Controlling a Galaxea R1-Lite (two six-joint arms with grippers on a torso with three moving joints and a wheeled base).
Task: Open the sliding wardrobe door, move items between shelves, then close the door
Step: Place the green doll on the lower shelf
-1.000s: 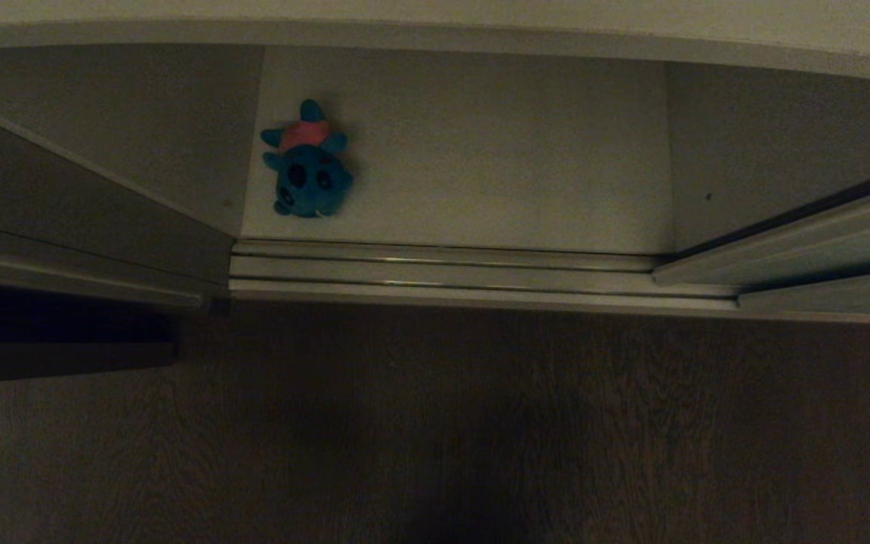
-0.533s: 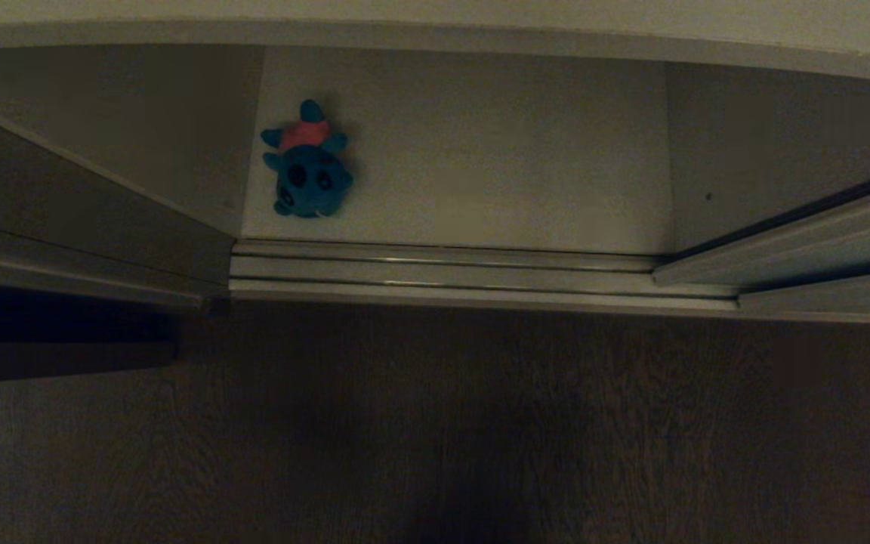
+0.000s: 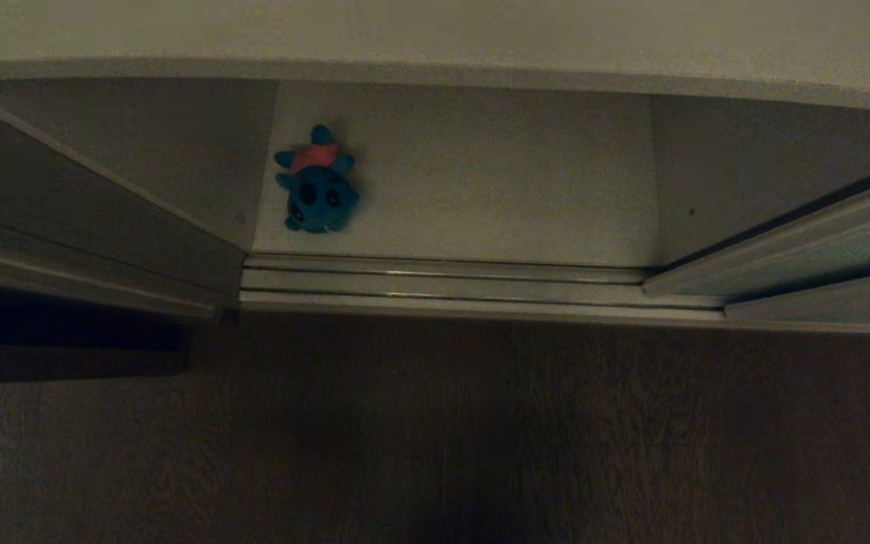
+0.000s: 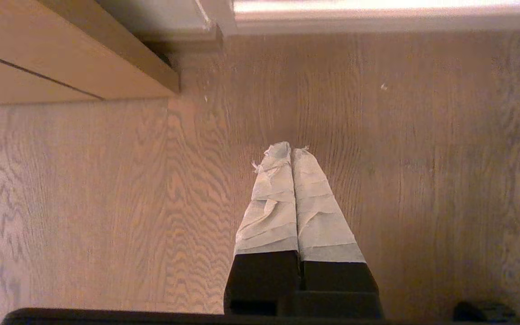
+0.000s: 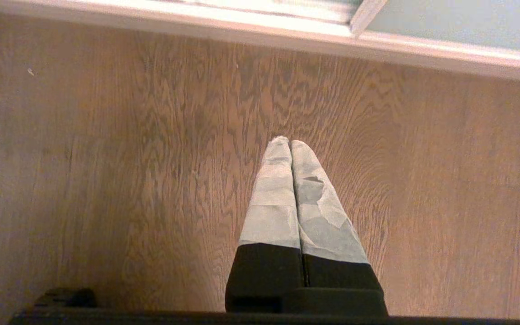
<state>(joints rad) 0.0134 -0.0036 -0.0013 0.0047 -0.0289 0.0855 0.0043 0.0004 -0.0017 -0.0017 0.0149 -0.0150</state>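
Note:
A teal-blue plush toy with a pink back (image 3: 316, 185) lies on the white bottom shelf (image 3: 495, 174) of the wardrobe, near its left inner wall. The sliding wardrobe door (image 3: 820, 249) stands slid aside at the right, so the middle of the opening is uncovered; its pale grey-green panel (image 5: 458, 22) also shows in the right wrist view. Neither arm is in the head view. My left gripper (image 4: 290, 151) and right gripper (image 5: 289, 143) both hang over the wooden floor, shut and empty, short of the wardrobe.
The ribbed metal floor track (image 3: 442, 281) runs along the front of the opening. A dark brown side frame (image 3: 65, 363) juts out at the left, also seen as a wooden frame (image 4: 61, 58). A pale board (image 3: 435, 30) spans above the bottom shelf. Wooden floor (image 3: 435, 438) lies in front.
The whole head view has shifted: the wardrobe's inside sits lower in the picture and more of the pale board above shows, so the camera has moved. The toy and door stay put.

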